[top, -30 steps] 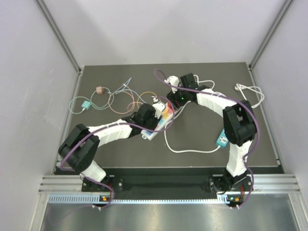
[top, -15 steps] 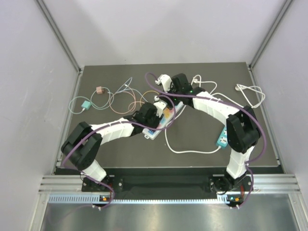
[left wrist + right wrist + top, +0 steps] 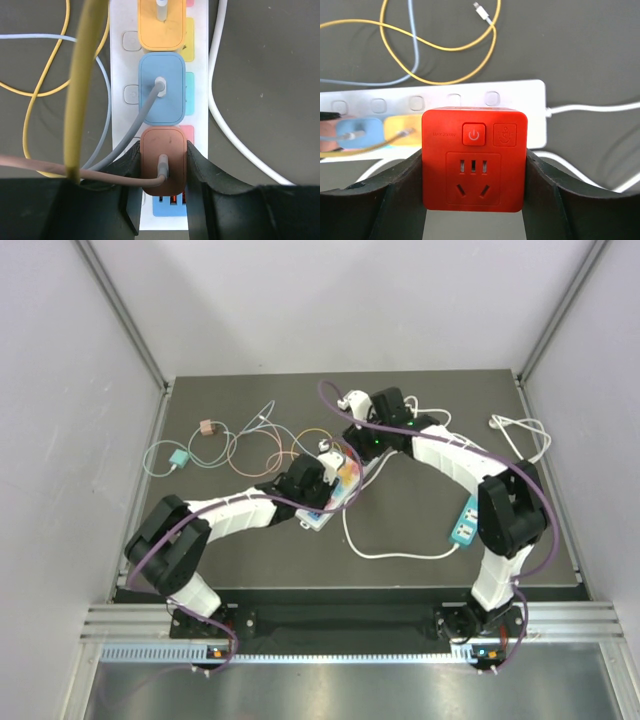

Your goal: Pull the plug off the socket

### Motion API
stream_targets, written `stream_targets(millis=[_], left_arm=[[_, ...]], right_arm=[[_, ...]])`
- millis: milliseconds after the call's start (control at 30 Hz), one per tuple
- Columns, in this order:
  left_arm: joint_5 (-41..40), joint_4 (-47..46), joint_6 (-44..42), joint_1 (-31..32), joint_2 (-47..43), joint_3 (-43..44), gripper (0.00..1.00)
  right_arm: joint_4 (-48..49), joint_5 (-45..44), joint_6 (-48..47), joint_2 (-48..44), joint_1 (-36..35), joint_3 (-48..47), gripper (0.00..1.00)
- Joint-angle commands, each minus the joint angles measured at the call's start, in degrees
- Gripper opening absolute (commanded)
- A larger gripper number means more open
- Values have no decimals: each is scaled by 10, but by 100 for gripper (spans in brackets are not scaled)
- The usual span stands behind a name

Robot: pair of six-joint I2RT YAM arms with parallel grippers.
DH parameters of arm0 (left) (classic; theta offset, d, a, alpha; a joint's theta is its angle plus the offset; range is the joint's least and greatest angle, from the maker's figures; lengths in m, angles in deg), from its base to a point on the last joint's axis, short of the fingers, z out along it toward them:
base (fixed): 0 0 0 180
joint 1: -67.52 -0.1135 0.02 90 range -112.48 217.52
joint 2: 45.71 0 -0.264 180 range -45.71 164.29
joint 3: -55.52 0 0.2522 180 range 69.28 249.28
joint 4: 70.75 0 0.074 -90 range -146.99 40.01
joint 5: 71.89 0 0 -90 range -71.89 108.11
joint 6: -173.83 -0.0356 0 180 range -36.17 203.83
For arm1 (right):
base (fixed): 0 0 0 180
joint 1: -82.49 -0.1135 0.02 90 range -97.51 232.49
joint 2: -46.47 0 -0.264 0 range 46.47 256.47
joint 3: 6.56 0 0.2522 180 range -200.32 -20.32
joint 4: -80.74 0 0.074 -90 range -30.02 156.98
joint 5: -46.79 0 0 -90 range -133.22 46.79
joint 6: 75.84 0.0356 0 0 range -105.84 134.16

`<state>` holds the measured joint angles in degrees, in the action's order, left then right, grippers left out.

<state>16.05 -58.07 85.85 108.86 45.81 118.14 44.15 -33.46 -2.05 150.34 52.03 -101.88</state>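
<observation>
A white power strip (image 3: 120, 65) lies mid-table and also shows in the top view (image 3: 318, 518). In the left wrist view it holds an orange plug (image 3: 160, 25), a blue plug (image 3: 161, 95) and a brown plug (image 3: 162, 165) in a row. My left gripper (image 3: 162, 146) is shut on the brown plug, which sits in the strip. My right gripper (image 3: 474, 160) is shut on a red cube socket adapter (image 3: 474, 175) and holds it above the strip's far end (image 3: 520, 100). In the top view both grippers meet over the strip; the left one (image 3: 322, 485) is near its front half.
Yellow and blue cables (image 3: 270, 435) loop left of the strip, with a teal charger (image 3: 178, 458) and a pink one (image 3: 207, 427). The strip's white cord (image 3: 390, 552) leaves its far end. A teal socket block (image 3: 462, 523) lies by the right arm. A white cable coil (image 3: 520, 430) lies far right.
My right gripper swung left and away with the red adapter, then came back right to roughly where it started. My left gripper has stayed on the brown plug.
</observation>
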Motion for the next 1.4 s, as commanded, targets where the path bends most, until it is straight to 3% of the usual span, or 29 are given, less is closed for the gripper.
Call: stream_targets(millis=[0, 67, 167, 200, 300, 333, 567, 1000, 1133, 1367], left_arm=[[17, 15, 4, 1, -28, -20, 3], [17, -4, 4, 1, -48, -25, 7], [38, -28, 4, 0, -82, -39, 26], [40, -37, 4, 1, -92, -47, 39], [48, -46, 1, 1, -127, -59, 53], [50, -51, 1, 1, -143, -61, 63], [71, -48, -7, 1, -205, -76, 95], [107, 6, -30, 0, -410, -111, 99], [165, -48, -68, -1, -448, -148, 99], [235, -274, -141, 1, -442, -220, 99]], right_arm=[[2, 26, 6, -51, 25, -26, 0], [2, 51, 6, -62, 33, -21, 0], [4, 97, 13, -93, 56, -13, 0], [4, 112, 18, -98, 61, -9, 0], [11, 184, 43, -116, 87, 5, 0], [19, 217, 58, -120, 92, 10, 0], [55, 294, 103, -170, 112, 56, 0], [129, 439, 280, -231, 145, 135, 0], [140, 491, 345, -228, 147, 147, 0], [292, 511, 498, -263, 153, 224, 0]])
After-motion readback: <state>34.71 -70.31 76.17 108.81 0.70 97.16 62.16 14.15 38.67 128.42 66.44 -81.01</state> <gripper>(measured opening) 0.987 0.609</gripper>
